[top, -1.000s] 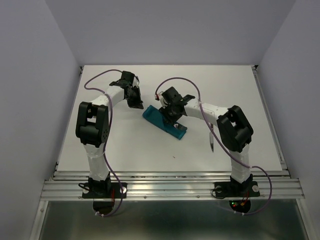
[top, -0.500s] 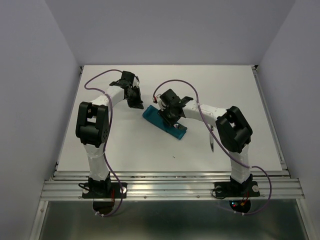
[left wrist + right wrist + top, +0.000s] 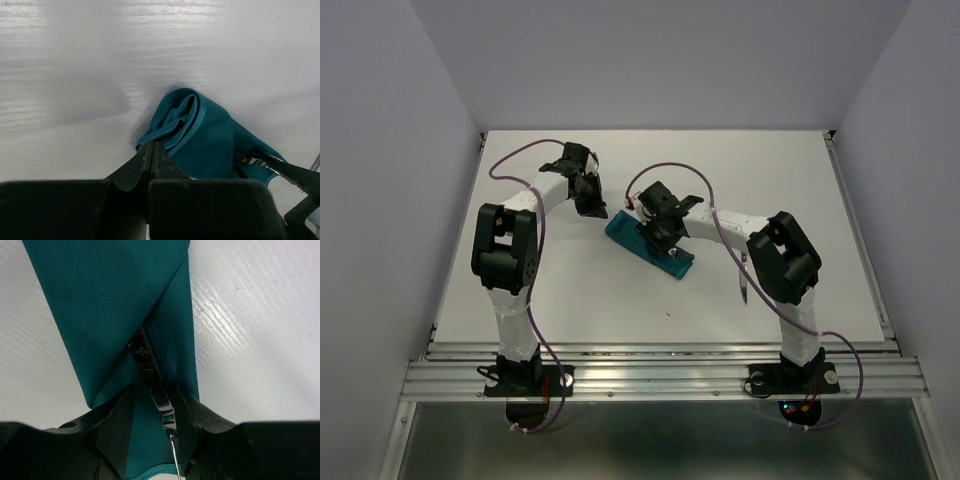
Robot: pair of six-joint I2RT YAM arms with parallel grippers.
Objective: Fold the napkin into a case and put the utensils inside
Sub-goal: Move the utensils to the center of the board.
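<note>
The napkin, folded into a long narrow teal case [image 3: 638, 243], lies slantwise at mid table. In the right wrist view its two flaps [image 3: 115, 305] cross over a silver fork [image 3: 149, 371] lying in the fold. My right gripper [image 3: 153, 387] hovers over it, open, one finger on each side of the fork and the cloth beneath; from above it [image 3: 658, 236] covers the case's middle. My left gripper [image 3: 151, 145] is shut, its tips at the rolled end of the case [image 3: 200, 130], with nothing visible between them. The knife [image 3: 744, 278] lies on the table beside my right arm.
The white table [image 3: 800, 180] is walled by grey panels at the left, back and right. A metal rail [image 3: 660, 375] runs along the near edge by the arm bases. Purple cables loop above both arms.
My right gripper has slid slightly left along the case and its jaws have narrowed a little. The left arm and the case have stayed put.
</note>
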